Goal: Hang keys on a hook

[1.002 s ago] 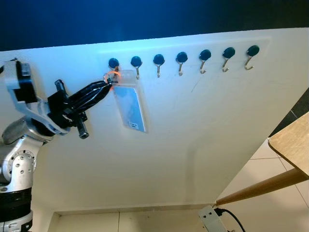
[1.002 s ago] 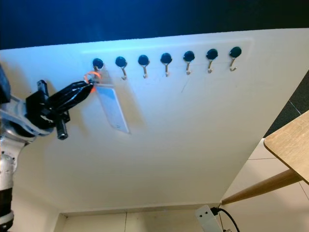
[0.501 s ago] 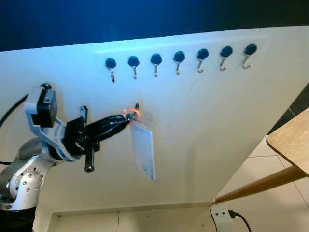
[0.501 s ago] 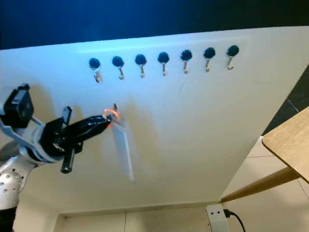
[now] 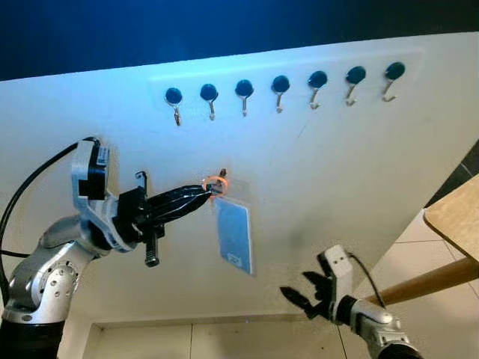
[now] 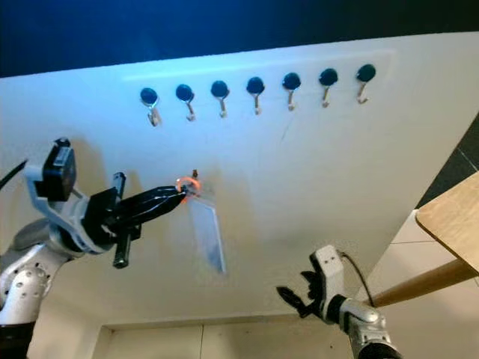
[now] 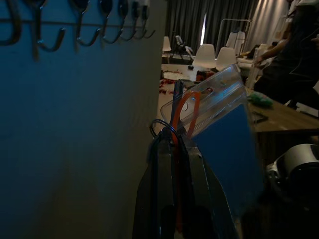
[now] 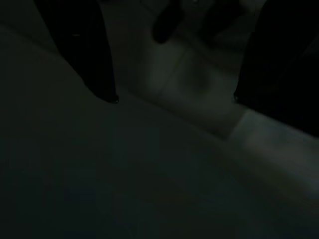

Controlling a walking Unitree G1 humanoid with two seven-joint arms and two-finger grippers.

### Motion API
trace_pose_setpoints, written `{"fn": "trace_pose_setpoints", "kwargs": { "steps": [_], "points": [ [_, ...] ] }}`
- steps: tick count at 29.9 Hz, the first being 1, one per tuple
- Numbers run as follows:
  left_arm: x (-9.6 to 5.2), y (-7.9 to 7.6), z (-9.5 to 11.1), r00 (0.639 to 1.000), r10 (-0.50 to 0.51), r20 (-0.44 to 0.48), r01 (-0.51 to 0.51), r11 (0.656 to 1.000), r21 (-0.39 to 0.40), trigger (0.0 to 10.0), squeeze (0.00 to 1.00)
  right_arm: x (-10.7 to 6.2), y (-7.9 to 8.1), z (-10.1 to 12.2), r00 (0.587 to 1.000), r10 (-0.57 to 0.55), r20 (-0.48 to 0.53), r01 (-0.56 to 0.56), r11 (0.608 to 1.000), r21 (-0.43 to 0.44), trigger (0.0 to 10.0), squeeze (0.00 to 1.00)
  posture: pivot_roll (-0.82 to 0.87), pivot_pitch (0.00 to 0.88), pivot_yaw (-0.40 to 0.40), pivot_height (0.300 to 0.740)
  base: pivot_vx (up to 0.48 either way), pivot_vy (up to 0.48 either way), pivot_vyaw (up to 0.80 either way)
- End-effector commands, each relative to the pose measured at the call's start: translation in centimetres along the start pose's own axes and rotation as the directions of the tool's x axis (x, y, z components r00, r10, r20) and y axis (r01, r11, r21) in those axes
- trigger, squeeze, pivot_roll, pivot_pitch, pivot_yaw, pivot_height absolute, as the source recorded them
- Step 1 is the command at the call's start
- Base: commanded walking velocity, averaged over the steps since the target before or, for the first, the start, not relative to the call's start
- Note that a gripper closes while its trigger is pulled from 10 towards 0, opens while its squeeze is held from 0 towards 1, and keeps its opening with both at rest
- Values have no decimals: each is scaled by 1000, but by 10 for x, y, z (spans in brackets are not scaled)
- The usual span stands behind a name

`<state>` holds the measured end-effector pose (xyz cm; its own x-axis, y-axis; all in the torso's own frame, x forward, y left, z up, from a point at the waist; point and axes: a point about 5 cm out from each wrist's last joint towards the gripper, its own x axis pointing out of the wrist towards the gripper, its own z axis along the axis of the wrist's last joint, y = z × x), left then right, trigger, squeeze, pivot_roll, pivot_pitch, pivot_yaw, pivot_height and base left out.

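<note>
A row of several blue-capped metal hooks [image 5: 281, 91] runs along the top of a white wall panel [image 5: 352, 172]. My left gripper [image 5: 212, 187] is shut on a key ring with an orange loop [image 5: 217, 182]. It holds the ring well below the leftmost hook [image 5: 176, 114]. A blue card in a clear sleeve [image 5: 234, 235] hangs from the ring. In the left wrist view the ring [image 7: 163, 127] and the card [image 7: 224, 149] sit at the gripper [image 7: 172, 144], with the hooks [image 7: 50, 40] off to one side. My right gripper [image 5: 299, 295] is open, low by the wall's foot.
A wooden table [image 5: 456, 217] with a slanted leg [image 5: 423, 283] juts in at the right. Tiled floor [image 5: 247, 342] lies below the wall. A dark blue band [image 5: 224, 30] tops the panel. A black cable [image 5: 30, 187] loops off my left arm.
The left gripper carried the ring and card from the leftmost hook down and to the right. The right gripper has come into view at the bottom.
</note>
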<state>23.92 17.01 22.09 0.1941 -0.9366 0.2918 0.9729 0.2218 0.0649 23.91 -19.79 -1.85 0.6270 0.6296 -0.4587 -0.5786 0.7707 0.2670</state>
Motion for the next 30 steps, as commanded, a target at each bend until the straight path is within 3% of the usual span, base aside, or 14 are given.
{"fn": "trace_pose_setpoints", "kwargs": {
  "steps": [1,3,6,7,8,9,13,18,21,25,26,27,28,30],
  "points": [
    [0,4,-3,1000,30,-7,-30,999,13,10000,0,-2,7,-9,996,84,-42,-84,996,13,10000,0,-116,81,100,740,0,0,0],
    [0,5,-4,999,37,-10,-37,999,15,10000,0,-2,8,-10,993,108,-48,-107,994,9,10000,0,-116,81,100,740,0,0,0],
    [-1,12,-9,995,94,-30,-93,995,37,10000,0,-7,19,0,947,321,-18,-321,947,-7,10000,0,-114,81,102,740,0,0,0],
    [-1,12,-9,995,94,-30,-93,995,37,10000,0,-7,19,0,947,321,-18,-321,947,-7,10000,0,-114,81,102,740,0,0,0],
    [-2,20,-12,986,161,-34,-159,986,51,10000,0,-13,29,23,888,458,46,-454,888,-66,10000,0,-113,83,105,740,0,0,0],
    [-2,23,-14,981,188,-36,-186,981,57,10000,0,-15,34,33,866,495,68,-489,867,-94,10000,0,-113,83,105,740,0,0,0],
    [-1,33,-17,960,279,-14,-277,959,63,10000,0,-17,45,61,825,553,117,-526,827,-199,10000,0,-113,83,105,740,0,0,0],
    [0,36,-17,949,314,12,-314,947,60,10000,0,-13,51,79,809,570,146,-521,809,-273,10000,0,-115,83,102,740,0,0,0],
    [-2,40,-20,930,366,17,-367,927,73,10000,0,-9,61,106,789,576,212,-483,796,-366,10000,0,-110,77,95,740,0,0,0],
    [-4,42,-21,918,396,22,-397,914,86,10000,0,-11,65,121,771,577,271,-465,800,-378,10000,8,-108,74,93,740,0,0,0],
    [-5,41,-22,917,399,23,-399,913,88,10000,0,-14,68,131,750,584,310,-465,799,-380,10000,459,-107,68,91,740,0,0,0],
    [-5,35,-22,930,368,4,-366,925,104,10000,0,-20,75,145,700,610,371,-488,788,-376,10000,1000,-104,64,87,740,0,0,0],
    [-5,35,-22,930,368,4,-366,925,104,10000,0,-20,75,145,700,610,371,-488,788,-376,10000,1000,-104,64,87,740,0,0,0],
    [-5,27,-22,946,325,-16,-321,940,114,10000,0,-24,80,152,655,637,406,-518,770,-372,10000,1000,-104,64,87,740,0,0,0]
  ]
}}
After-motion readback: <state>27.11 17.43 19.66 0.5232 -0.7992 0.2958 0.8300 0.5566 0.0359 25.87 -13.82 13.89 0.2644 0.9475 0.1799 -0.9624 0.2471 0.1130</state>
